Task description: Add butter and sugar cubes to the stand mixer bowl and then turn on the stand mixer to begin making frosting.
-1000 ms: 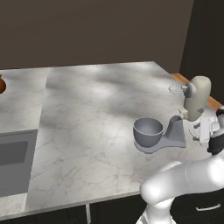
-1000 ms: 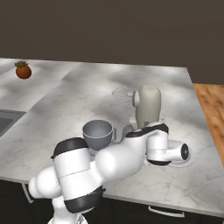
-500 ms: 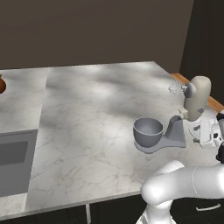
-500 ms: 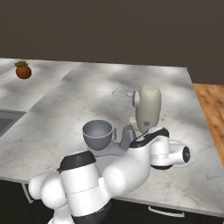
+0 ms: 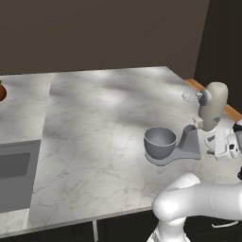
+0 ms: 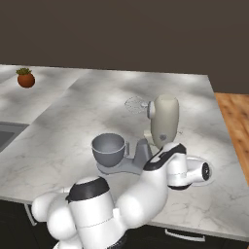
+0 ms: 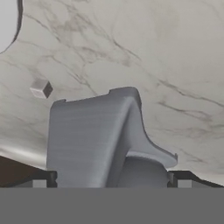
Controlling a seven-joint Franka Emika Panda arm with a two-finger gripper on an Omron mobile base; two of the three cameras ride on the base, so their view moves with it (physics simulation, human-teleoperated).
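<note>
The arm's hand sits behind the stand mixer (image 6: 158, 131), claw (image 7: 111, 179) spread wide apart.

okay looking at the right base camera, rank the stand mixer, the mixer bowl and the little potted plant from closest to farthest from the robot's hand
1. stand mixer, right beside the hand, just left of it.
2. stand mixer bowl, further left, on the mixer's base.
3. potted plant, far left at the counter's back.

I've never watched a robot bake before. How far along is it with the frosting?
Early on, it seems. The grey bowl on the mixer looks empty in both base views, and a small cube still lies on the counter. The hand sits behind the mixer's neck, holding nothing visible. Adding ingredients and switching on remain.
</note>
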